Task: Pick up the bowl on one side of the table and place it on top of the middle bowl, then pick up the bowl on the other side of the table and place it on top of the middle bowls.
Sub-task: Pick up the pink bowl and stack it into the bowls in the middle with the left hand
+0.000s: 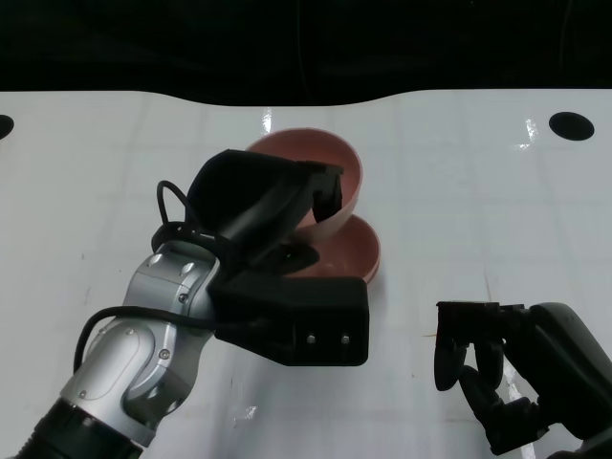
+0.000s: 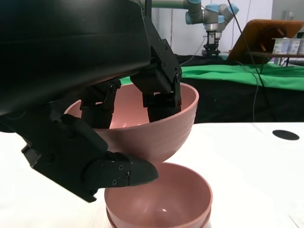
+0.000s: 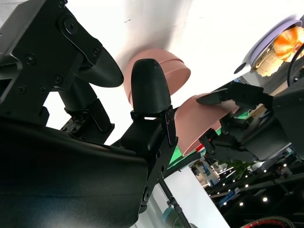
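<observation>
Two hands: both in the head view, on a white table (image 1: 478, 191).
Left hand (image 1: 277, 206): grips a pink bowl (image 1: 330, 177) by its rim, fingers inside, thumb under the wall; bowl is tilted and off the table.
Held bowl position: just above and behind the stacked pink bowls (image 1: 354, 251) at table centre; whether they touch is unclear.
Right hand (image 1: 497, 368): well apart from the bowls, fingers closed, holding nothing.
</observation>
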Controlling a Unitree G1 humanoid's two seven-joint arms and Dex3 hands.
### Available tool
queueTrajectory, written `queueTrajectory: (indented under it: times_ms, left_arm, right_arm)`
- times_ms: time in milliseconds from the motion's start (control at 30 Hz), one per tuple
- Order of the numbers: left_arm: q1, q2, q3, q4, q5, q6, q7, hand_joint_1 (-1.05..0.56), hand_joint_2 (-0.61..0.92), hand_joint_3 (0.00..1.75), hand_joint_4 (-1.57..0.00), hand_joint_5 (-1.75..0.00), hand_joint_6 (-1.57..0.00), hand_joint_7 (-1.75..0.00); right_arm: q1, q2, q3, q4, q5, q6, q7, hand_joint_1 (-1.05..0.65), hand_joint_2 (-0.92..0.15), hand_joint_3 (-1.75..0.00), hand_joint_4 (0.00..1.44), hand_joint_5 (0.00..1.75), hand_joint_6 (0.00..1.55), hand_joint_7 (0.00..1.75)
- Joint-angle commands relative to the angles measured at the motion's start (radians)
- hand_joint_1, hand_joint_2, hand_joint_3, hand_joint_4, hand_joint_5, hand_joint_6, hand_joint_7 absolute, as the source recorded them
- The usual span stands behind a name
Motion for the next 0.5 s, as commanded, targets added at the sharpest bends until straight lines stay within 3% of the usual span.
queueTrajectory:
  times_ms: [33, 167, 233, 300, 500]
  left_arm:
    - [-0.020, -0.010, -0.001, 0.018, -0.019, 0.017, -0.021, -0.26, 0.54, 0.86, -0.91, -1.75, -0.68, -1.74]
    - [-0.020, -0.022, -0.004, 0.059, -0.046, -0.002, 0.000, -0.27, 0.60, 0.82, -0.91, -1.75, -0.66, -1.75]
    - [-0.021, -0.029, -0.011, 0.075, -0.046, 0.001, 0.004, -0.30, 0.70, 0.66, -0.89, -1.75, -0.63, -1.75]
    - [-0.023, -0.034, -0.015, 0.089, -0.050, -0.001, 0.007, -0.29, 0.73, 0.62, -0.89, -1.75, -0.63, -1.75]
    - [-0.036, -0.053, -0.032, 0.144, -0.066, -0.005, 0.008, -0.23, 0.56, 0.94, -0.87, -1.75, -0.73, -1.62]
  right_arm:
    - [-0.006, 0.000, -0.003, 0.005, -0.002, -0.008, -0.013, -0.10, -0.12, -1.67, 0.97, 1.75, 0.82, 1.62]
    - [-0.007, 0.000, -0.001, 0.002, -0.002, -0.005, -0.010, -0.10, -0.12, -1.67, 0.97, 1.75, 0.82, 1.62]
    - [-0.007, 0.000, -0.001, 0.001, 0.000, -0.004, -0.008, -0.11, -0.13, -1.66, 0.97, 1.75, 0.82, 1.62]
    - [-0.007, -0.001, -0.001, 0.002, 0.000, -0.006, -0.009, -0.11, -0.13, -1.66, 0.97, 1.75, 0.82, 1.62]
    - [-0.006, 0.001, 0.001, 0.002, -0.002, -0.006, -0.011, -0.11, -0.13, -1.66, 0.97, 1.75, 0.82, 1.62]
